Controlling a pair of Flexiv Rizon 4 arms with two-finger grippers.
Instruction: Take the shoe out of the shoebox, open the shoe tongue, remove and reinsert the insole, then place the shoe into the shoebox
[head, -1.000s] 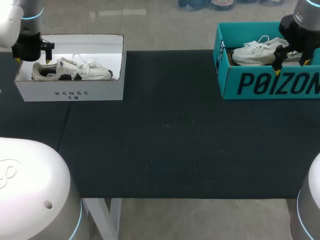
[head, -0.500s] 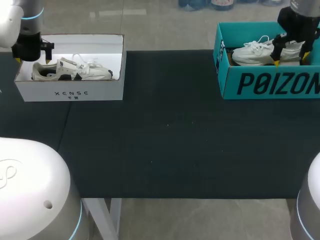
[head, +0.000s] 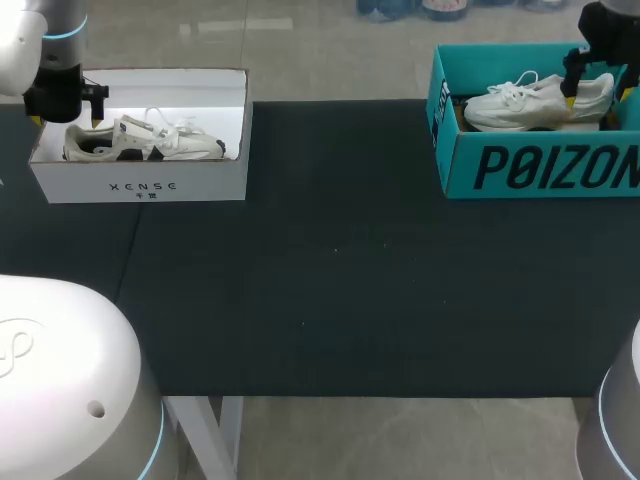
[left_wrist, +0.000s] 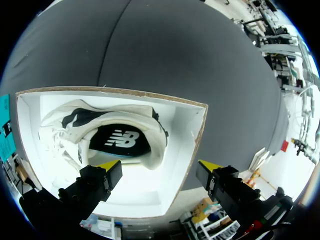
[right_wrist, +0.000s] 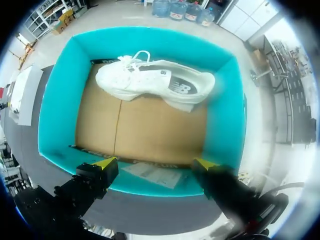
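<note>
Head view looks down from above and behind on the whole table (head: 350, 280); each wrist view sits close above a box shared with it: white shoebox (head: 140, 185) upper left, teal shoebox (head: 545, 165) upper right

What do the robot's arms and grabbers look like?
The left arm and right arm are rounded white shells with light-blue rings at joints. The left end effector and right end effector are black and blocky, each with two yellow fingertips.

Wide table (head: 340, 290), dark matte top, evenly lit, faint pale specks
</note>
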